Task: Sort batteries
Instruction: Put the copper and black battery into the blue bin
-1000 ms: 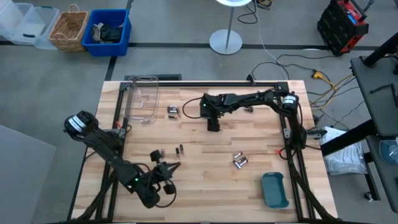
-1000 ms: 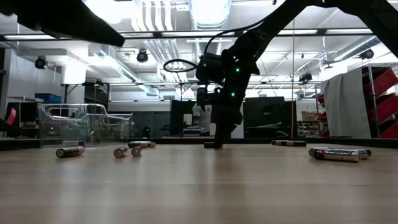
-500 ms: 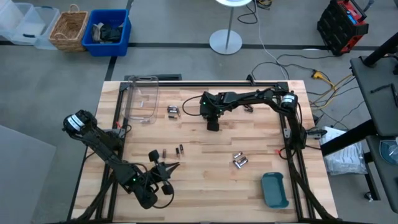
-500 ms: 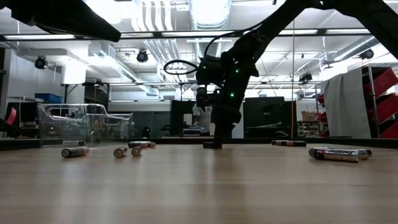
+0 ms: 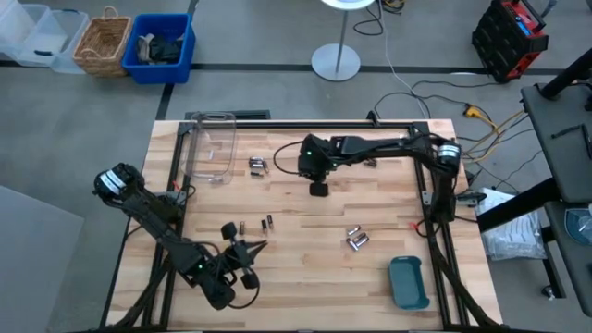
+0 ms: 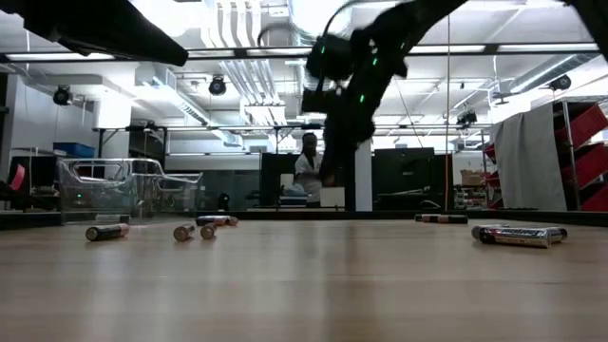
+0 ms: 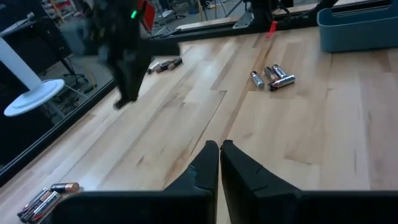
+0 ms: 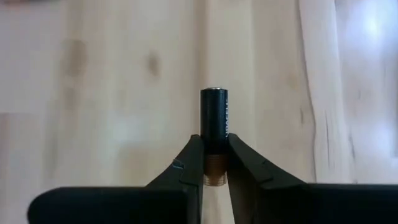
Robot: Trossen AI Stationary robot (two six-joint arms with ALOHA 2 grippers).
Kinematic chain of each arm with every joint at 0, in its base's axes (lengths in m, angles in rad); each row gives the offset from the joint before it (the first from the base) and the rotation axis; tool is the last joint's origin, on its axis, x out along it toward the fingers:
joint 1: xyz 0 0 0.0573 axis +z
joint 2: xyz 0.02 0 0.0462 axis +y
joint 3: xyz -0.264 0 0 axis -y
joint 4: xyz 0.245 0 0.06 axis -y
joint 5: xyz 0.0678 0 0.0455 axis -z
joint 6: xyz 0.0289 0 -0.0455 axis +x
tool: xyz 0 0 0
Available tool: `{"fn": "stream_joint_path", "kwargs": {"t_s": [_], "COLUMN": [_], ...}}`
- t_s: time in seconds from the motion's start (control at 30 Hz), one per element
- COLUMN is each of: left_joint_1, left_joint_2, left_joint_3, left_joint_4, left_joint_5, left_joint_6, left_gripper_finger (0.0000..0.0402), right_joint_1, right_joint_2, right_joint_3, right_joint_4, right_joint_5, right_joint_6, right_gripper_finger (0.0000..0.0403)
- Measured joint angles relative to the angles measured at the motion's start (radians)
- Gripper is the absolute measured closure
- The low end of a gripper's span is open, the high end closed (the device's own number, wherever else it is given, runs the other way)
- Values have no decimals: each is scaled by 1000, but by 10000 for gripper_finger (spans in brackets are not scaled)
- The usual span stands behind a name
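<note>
Pale wooden slatted tabletop [image 5: 296, 254], black-framed, under a ceiling of ducts and strip lights; one person stands far behind it in the low view.

Right arm: reaches in from 3 o'clock toward centre; right end effector [image 5: 318, 189] has risen clear of the wood since a second ago, when its tip sat on the boards. Closed narrowly on one dark cylindrical battery with a coppery end [image 8: 214, 133], gripped by that end and carried above the tabletop, just 12 o'clock-side of centre.

Left arm: parked at 7 o'clock; left end effector [image 7: 219, 163] fingers pressed together, empty.

Clear plastic box [image 5: 212, 148], 11 o'clock. Teal rectangular tray [image 5: 408, 283], 5 o'clock.

Loose batteries: small cluster [image 5: 357, 238] at 4 o'clock; cluster [image 5: 257, 166] beside the box; scattered few [image 5: 268, 223] at 9 o'clock; small group at 1 o'clock.

Judgement: pick is complete; transport to a container comes next. Most cells remain unsorted.
</note>
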Motion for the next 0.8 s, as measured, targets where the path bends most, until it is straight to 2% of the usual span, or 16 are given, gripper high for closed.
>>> {"fn": "stream_joint_path", "kwargs": {"t_s": [0.17,0.37,0.6,0.8], "left_joint_1": [16,31,56,82], "left_joint_2": [0,0,-1,-1], "left_joint_3": [0,0,0,0], "left_joint_4": [-1,-3,0,4], "left_joint_5": [-15,-54,-77,-79], "left_joint_6": [14,56,96,130], "left_gripper_finger": [402,402,402,402], "right_joint_1": [90,262,532,778], "right_joint_2": [-166,-362,-513,-562], "right_joint_3": [-17,-72,-148,-242], "right_joint_4": [-85,-222,-332,-377], "right_joint_5": [-6,-8,9,9], "right_joint_6": [29,124,354,629], "right_gripper_finger": [368,368,368,368]}}
